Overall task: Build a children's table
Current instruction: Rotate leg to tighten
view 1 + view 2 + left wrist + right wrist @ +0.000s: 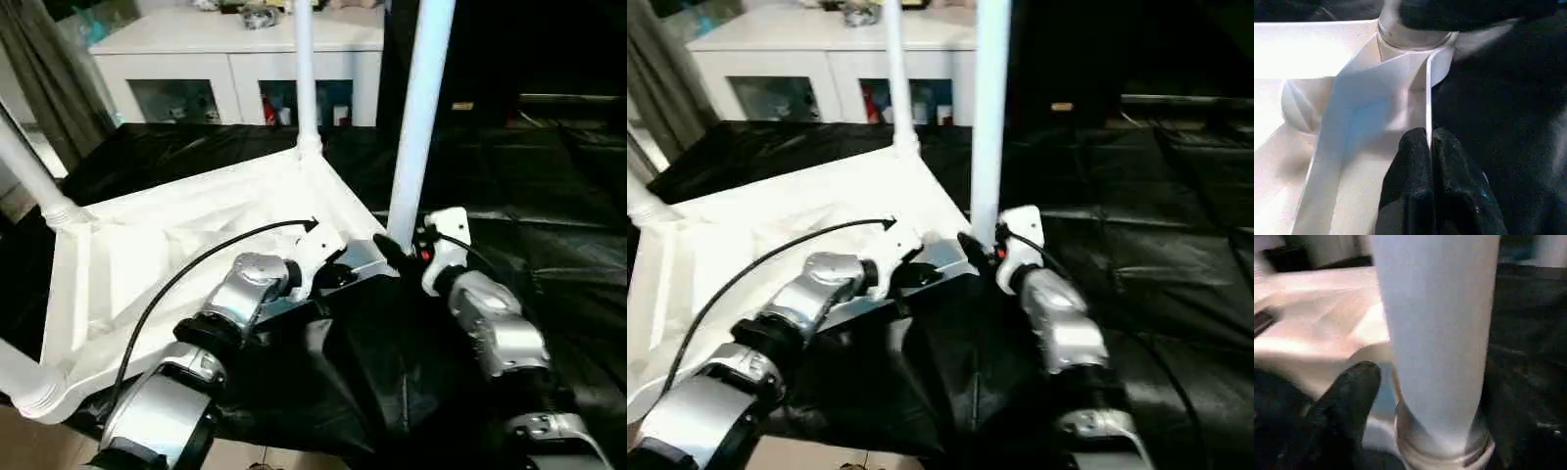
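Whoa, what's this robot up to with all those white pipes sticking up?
It is building a small table. The white tabletop lies upside down on a black sheet, with legs already standing in three corners. The right gripper holds the fourth leg upright at the near corner socket. The left gripper pinches the tabletop's edge beside that corner, steadying it.

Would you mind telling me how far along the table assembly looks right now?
Three legs already stand in corner sockets of the upturned tabletop: far, left and near-left. In hand: the fourth leg stands at the near-right corner, the right gripper at its base, while the left gripper pinches the tabletop's rim. Left: seating that leg and turning the table upright.
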### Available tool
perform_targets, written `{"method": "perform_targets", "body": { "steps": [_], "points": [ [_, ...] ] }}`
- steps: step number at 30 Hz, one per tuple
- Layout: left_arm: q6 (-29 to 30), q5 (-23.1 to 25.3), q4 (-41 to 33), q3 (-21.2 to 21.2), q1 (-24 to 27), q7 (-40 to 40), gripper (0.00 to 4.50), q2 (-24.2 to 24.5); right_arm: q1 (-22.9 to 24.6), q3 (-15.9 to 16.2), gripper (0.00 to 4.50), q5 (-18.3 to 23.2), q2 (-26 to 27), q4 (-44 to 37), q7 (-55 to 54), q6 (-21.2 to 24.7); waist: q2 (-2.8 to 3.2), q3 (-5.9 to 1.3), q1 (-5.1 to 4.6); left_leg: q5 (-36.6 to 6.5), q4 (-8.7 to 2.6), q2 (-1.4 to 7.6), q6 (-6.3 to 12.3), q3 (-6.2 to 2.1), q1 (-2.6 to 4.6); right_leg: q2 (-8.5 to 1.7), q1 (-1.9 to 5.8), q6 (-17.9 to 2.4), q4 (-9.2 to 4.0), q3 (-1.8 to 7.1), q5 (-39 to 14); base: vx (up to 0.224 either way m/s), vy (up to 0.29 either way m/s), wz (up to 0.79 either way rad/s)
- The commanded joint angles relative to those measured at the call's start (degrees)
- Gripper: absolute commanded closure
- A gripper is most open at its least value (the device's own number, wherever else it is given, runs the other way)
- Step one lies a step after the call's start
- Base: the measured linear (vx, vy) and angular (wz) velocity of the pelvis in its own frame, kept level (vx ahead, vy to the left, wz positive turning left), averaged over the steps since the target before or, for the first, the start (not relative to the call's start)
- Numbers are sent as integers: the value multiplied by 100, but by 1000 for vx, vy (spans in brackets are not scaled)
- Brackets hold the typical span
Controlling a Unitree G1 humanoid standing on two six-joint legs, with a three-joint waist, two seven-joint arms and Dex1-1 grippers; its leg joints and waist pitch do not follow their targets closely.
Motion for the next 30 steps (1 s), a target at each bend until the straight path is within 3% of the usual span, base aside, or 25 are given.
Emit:
{"method": "perform_targets", "body": {
  "steps": [1, 3, 8, 11, 12, 13, 16, 17, 20, 26, 30],
  "points": [
    [-255, -281, -378, -14, -39, -412, 450, -13, 144, 557, 117, 82, 81, -41, 658, 226, -131, -340, 71, -1869, -446, 302, 321, -188, 95, -380, 248, -1138, -487, 192, -1704, 0, 0, 0],
    [-174, -420, -735, -200, 189, -1230, 450, 295, 270, 616, 117, 217, -349, -306, 1400, 252, -120, -365, 130, -1590, -405, 312, 425, -165, 115, -374, 227, -1223, -460, 189, -1483, 0, 0, 0],
    [-51, -489, -1036, -313, 359, -1893, 450, 628, 272, 679, 117, 329, -759, -431, 2170, 303, -123, -418, 258, -1011, -343, 343, 643, -148, 105, -348, 228, -1482, -316, 175, -617, 0, 0, 0],
    [59, -514, -1195, -344, 427, -2217, 450, 808, 214, 803, 117, 361, -953, -455, 2593, 312, -127, -431, 314, -855, -311, 346, 731, -127, 124, -335, 213, -1551, -279, 178, -354, 0, 0, 0],
    [92, -523, -1227, -361, 442, -2329, 450, 873, 183, 854, 117, 369, -1008, -449, 2757, 323, -157, -423, 323, -833, -316, 350, 747, -127, 115, -334, 215, -1550, -278, 176, -352, 0, 0, 0],
    [96, -523, -1236, -368, 447, -2353, 450, 891, 175, 862, 117, 375, -1015, -447, 2783, 331, -132, -415, 350, -878, -319, 355, 729, -127, 127, -339, 198, -1542, -285, 178, -457, 0, 0, 0],
    [157, -545, -1317, -375, 482, -2398, 450, 951, 135, 889, 133, 395, -1041, -426, 2908, 371, -150, -391, 362, -1089, -346, 364, 596, -131, 136, -352, 198, -1507, -312, 187, -771, 0, 0, 0],
    [159, -547, -1323, -375, 479, -2400, 450, 964, 117, 888, 133, 390, -1037, -413, 2934, 383, -182, -379, 356, -1197, -362, 360, 509, -130, 139, -346, 195, -1469, -327, 195, -959, 0, 0, 0],
    [174, -555, -1359, -368, 491, -2387, 450, 980, 107, 909, 161, 406, -1028, -417, 2974, 412, -172, -371, 355, -1294, -373, 360, 414, -134, 146, -354, 196, -1433, -336, 203, -1117, 0, 0, 0],
    [178, -507, -1339, -267, 512, -2062, 450, 824, 329, 893, 192, 435, -902, -561, 2662, 479, -160, -389, 362, -1068, -345, 347, 468, -130, 136, -351, 204, -1441, -313, 207, -824, 0, 0, 0],
    [139, -386, -1086, -166, 336, -1425, 450, 622, 340, 682, 196, 268, -612, -312, 1866, 375, -150, -370, 344, -1238, -362, 332, 386, -134, 131, -350, 198, -1386, -357, 197, -1077, 0, 0, 0]
  ]
}}
